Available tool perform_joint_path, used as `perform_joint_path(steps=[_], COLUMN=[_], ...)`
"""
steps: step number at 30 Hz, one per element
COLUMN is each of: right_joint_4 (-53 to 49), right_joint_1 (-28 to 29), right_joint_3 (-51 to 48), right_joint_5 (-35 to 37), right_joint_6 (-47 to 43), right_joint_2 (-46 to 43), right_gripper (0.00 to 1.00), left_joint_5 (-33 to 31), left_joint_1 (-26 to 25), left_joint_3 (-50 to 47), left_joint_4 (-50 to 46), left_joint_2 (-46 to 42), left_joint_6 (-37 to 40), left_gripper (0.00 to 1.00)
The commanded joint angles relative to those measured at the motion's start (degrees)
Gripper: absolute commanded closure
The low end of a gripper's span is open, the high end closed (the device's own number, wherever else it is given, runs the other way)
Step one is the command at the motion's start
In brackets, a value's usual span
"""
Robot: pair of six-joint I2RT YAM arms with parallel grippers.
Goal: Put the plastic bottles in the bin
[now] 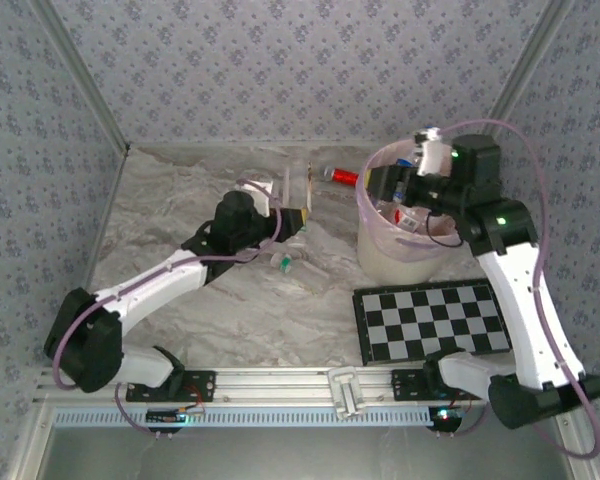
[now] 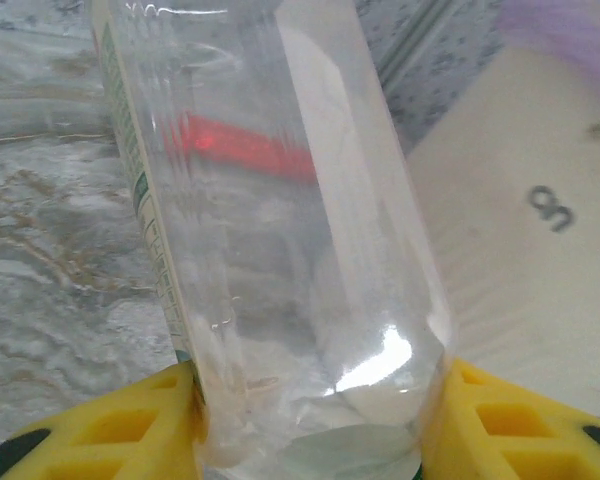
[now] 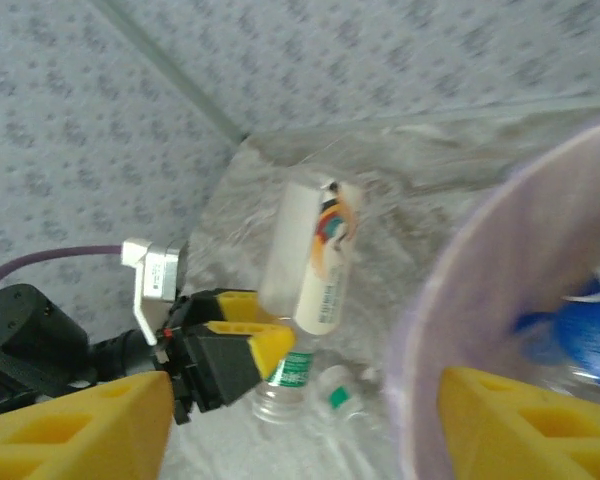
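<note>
My left gripper [image 1: 298,218] is shut on a clear plastic bottle [image 1: 310,190] and holds it nearly upright above the table, left of the bin. In the left wrist view the bottle [image 2: 280,250] sits squeezed between the yellow fingers [image 2: 110,430]. The right wrist view shows that bottle [image 3: 315,255] with its white, colourful label. The cream bin [image 1: 405,255] with its lilac rim [image 3: 430,320] holds several bottles, one with a blue cap [image 3: 585,330]. My right gripper [image 3: 305,385] hangs open over the bin's rim, with nothing between its fingers. A small clear bottle [image 1: 283,262] with a green mark lies on the table.
A shiny red tube [image 1: 345,177] lies left of the bin. A black-and-white checkerboard [image 1: 435,320] lies in front of the bin. The table has a flat grey marbled surface [image 1: 180,200], with patterned walls around it. The bin's cream wall [image 2: 530,230] is close on the left gripper's right.
</note>
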Motion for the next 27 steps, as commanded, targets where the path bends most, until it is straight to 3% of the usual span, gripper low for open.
perform_joint_path(steps=[1, 10, 13, 18, 24, 27], right_joint_4=[2.9, 5.7, 8.3, 10.4, 10.1, 10.8], right_joint_1=[5.1, 10.7, 10.7, 10.4, 10.3, 10.2], right_joint_3=[2.5, 5.3, 5.7, 5.4, 5.7, 5.7], right_joint_5=[0.4, -1.1, -1.9, -4.2, -4.7, -4.8], right_joint_6=[0.9, 0.1, 0.7, 2.3, 2.7, 3.1], right_joint_2=[3.5, 14.1, 16.2, 16.9, 17.2, 17.5], right_gripper=[0.2, 0.05, 0.11, 0.37, 0.35, 0.42], left_joint_5=[4.7, 4.9, 6.0, 6.6, 6.5, 6.6], left_joint_1=[-0.9, -5.3, -5.7, -6.0, -6.0, -6.0], left_joint_3=[-2.3, -4.7, -4.6, -3.9, -3.8, -3.6], left_joint_4=[10.5, 15.3, 17.4, 18.3, 18.9, 18.3], left_joint_2=[-4.9, -11.2, -9.9, -7.6, -6.4, -6.5], left_joint_6=[-3.9, -0.8, -0.7, -0.7, -1.0, -0.7], left_gripper=[0.65, 0.65, 0.65, 0.65, 0.65, 0.65])
